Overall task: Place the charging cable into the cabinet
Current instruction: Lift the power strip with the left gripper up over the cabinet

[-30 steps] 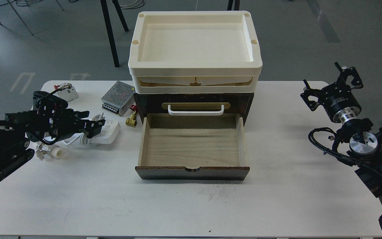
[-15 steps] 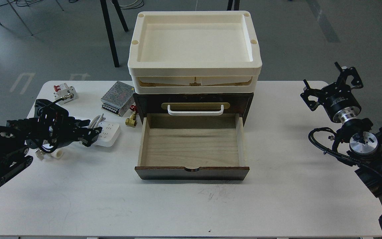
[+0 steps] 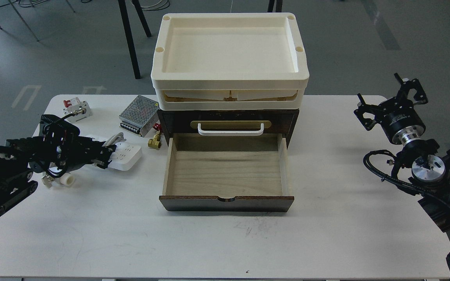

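The charging cable (image 3: 126, 155), a flat white power strip with a white cord looped around it, lies on the table left of the cabinet. My left gripper (image 3: 106, 157) is low over the strip's middle, with its jaws nearly shut. The strip rests on the table. The cabinet (image 3: 228, 117) is a dark brown drawer unit with a white bar handle (image 3: 231, 129). Its lower drawer (image 3: 225, 171) is pulled out and empty. My right gripper (image 3: 389, 97) is open and empty, far right above the table edge.
Two stacked cream trays (image 3: 229, 84) sit on the cabinet. A silver perforated power-supply box (image 3: 139, 115), a white breaker with a red switch (image 3: 75, 109), a brass fitting (image 3: 154, 142) and a white plastic fitting (image 3: 63, 180) lie around the strip.
My left gripper has dropped a little lower over the power strip. The strip has hardly moved. The right arm has not moved.
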Robot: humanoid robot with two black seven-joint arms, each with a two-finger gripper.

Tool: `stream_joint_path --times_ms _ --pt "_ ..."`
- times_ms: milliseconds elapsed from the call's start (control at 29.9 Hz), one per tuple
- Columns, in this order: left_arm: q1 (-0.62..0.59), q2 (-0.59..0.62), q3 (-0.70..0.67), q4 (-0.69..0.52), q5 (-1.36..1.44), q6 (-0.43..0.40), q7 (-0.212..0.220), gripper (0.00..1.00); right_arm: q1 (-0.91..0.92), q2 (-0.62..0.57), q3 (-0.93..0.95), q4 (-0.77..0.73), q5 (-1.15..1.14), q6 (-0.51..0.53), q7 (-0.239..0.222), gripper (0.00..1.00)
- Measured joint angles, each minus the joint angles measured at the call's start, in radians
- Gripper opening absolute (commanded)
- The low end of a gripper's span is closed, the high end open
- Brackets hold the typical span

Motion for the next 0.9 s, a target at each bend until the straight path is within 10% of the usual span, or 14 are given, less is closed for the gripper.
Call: stream_joint_path --times_ms 502,904 --pt "-0.232 0.294 0.003 -0.170 -0.067 -0.008 -0.046 0.05 0.000 0.000 0.000 -0.002 0.000 0.000 0.000 1.00" --pt "-0.618 0.500 -0.035 -0.610 -0.069 -0.135 -0.044 0.03 0.000 0.000 -0.001 -0.001 0.000 0.000 -0.001 1.00"
